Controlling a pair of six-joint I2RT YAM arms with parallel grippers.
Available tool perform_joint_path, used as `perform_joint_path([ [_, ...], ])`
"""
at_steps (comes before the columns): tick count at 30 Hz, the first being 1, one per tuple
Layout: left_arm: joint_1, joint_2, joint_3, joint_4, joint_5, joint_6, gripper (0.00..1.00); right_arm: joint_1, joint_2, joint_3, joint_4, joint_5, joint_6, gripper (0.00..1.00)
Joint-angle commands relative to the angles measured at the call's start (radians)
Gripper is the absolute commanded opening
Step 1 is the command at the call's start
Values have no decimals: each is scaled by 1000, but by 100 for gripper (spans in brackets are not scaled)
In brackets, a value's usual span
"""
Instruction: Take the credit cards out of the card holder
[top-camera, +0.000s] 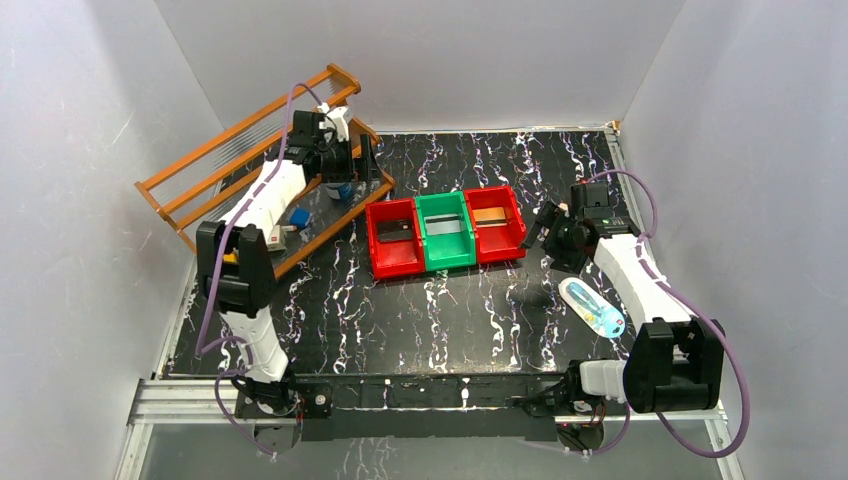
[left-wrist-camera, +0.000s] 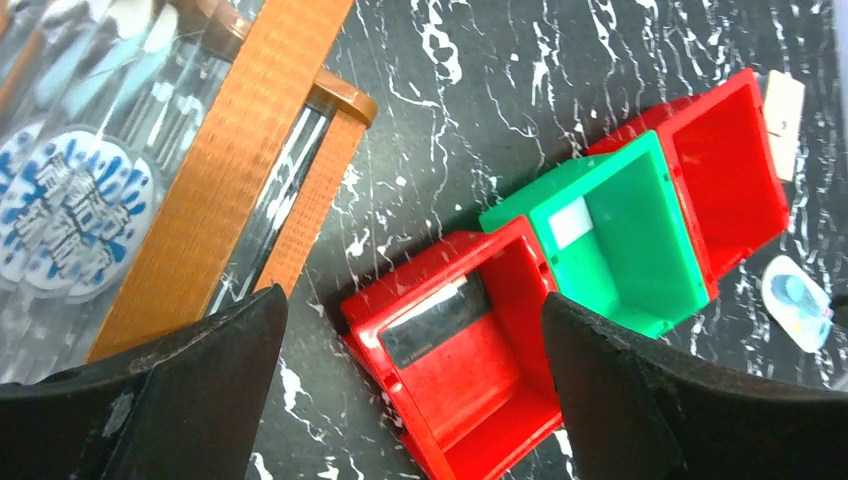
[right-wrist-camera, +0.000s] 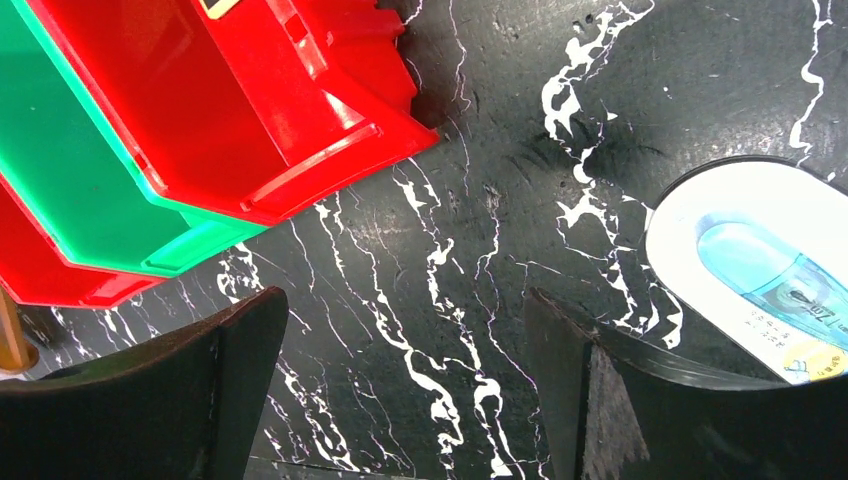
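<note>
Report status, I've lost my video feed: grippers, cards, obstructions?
Left gripper open, empty. Right gripper open, empty. Credit cards in bins, one each. Oval pack apart, right of bins.

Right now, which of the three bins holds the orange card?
The red bin at the right end of the row holds the orange card. The other red bin holds a dark card, the green bin a silvery card.

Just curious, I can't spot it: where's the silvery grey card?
Seen from above, the silvery grey card lies inside the green bin, mid-table, between the left red bin and the right red bin.
</note>
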Motion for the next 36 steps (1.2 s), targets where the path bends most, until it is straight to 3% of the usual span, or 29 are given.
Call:
perform_joint_path([
  [1, 7, 44, 73, -71, -98, 46, 98, 6, 11, 23, 29, -22, -28, 97],
  [8, 7, 67, 57, -100, -258, 91, 98, 24, 105, 48, 74, -95, -43, 96],
  [13, 5, 29, 22, -101, -139, 87, 98, 57, 232, 107, 117, -153, -60, 95],
  [17, -2, -53, -49, -102, -67, 74, 98, 91, 329, 171, 121, -87, -76, 95],
  [21, -6, -169, -158, -97, -35, 44, 98, 132, 385, 236, 91, -20, -113, 95],
  [26, -18, -307, -287, -91, -22, 22, 98, 224, 444, 267, 83, -41, -133, 95],
  [31, -25, -424, -422, -96, -38, -9, 98, 319, 449, 286, 77, 5, -101, 95],
  [36, -25, -510, -518, -99, -42, -41, 98, 338, 366, 267, 54, 87, -71, 96],
])
